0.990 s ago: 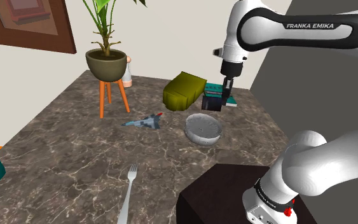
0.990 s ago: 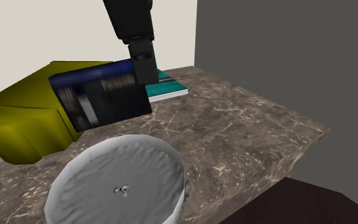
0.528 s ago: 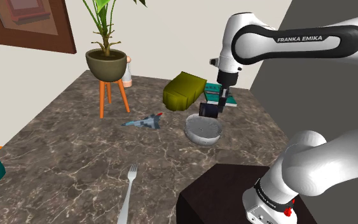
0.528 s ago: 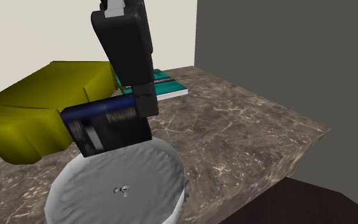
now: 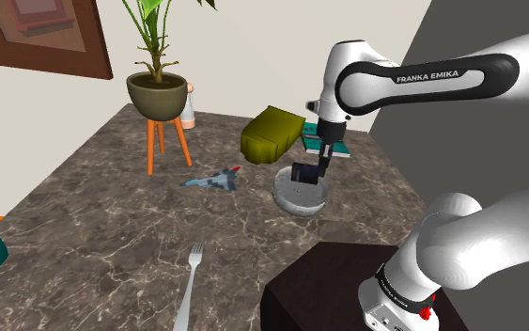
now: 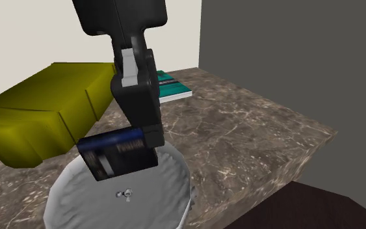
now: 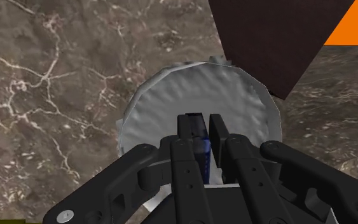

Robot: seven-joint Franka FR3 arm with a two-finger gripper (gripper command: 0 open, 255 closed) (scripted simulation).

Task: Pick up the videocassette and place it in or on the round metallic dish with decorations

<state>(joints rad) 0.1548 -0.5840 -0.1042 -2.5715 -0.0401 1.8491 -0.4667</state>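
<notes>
My black gripper [image 5: 322, 172] is shut on a black videocassette [image 5: 305, 174] with a blue edge. It holds the cassette [image 6: 117, 153] just above the round grey dish [image 6: 162, 185], whose rim is wavy. In the wrist view the fingers clasp the cassette's blue edge [image 7: 201, 148] right over the middle of the dish [image 7: 165, 102]. In the shoulder view the dish [image 5: 295, 199] sits on the marble table, near the stand. I cannot tell whether the cassette touches the dish.
An olive-yellow box [image 5: 272, 133] lies just behind the dish, with a teal book [image 6: 169, 87] beside it. A toy jet [image 5: 213, 179], a potted plant on an orange stand [image 5: 159, 103] and a fork [image 5: 189, 282] lie farther off. The dark stand [image 5: 323, 287] is near the dish.
The gripper has come down with the cassette, from beside the olive box to just above the dish's middle. The grip has not changed.
</notes>
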